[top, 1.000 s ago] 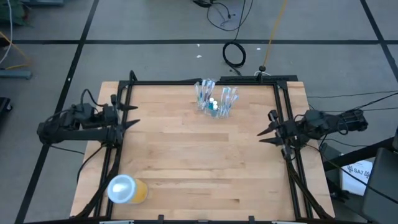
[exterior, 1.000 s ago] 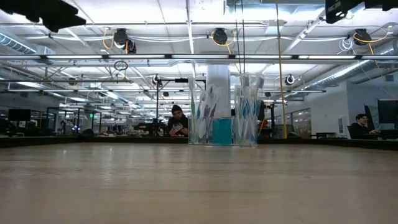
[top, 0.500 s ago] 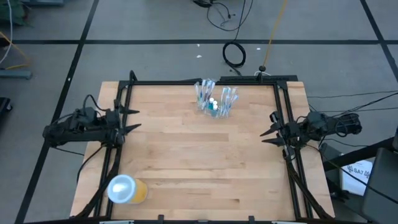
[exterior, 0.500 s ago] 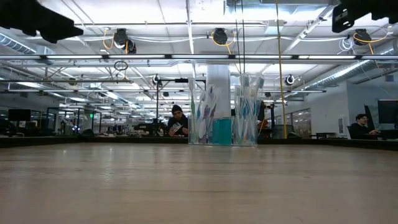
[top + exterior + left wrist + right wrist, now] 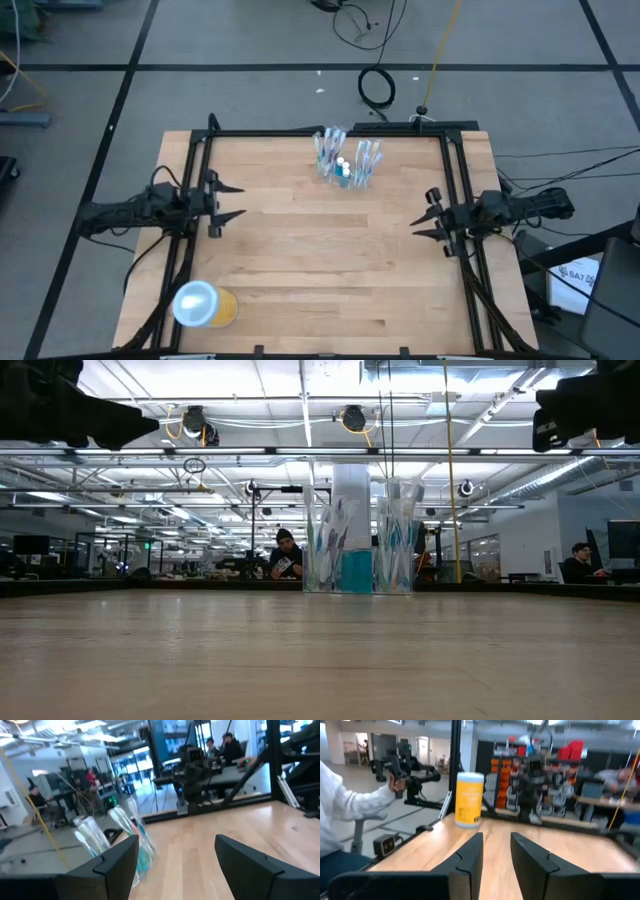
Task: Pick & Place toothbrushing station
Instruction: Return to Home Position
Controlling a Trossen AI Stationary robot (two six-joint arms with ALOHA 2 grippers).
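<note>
Clear holder [image 5: 322,165] upright at the table's [image 5: 320,260] far middle, with toothbrushes [image 5: 328,143] and teal tubes [image 5: 343,172].

The wooden table [image 5: 320,250] bears a clear cup [image 5: 346,170] of toothbrushes [image 5: 328,143] far-centre and an orange-yellow cup [image 5: 205,305] near-left.

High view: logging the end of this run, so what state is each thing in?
Clear holder: upright, filled.
Toothbrushes: standing in the holder.
Teal tubes: inside the holder, caps on.
Orange cup: upright, lid on.
Left gripper: open, empty.
Right gripper: mostly closed, empty.
</note>
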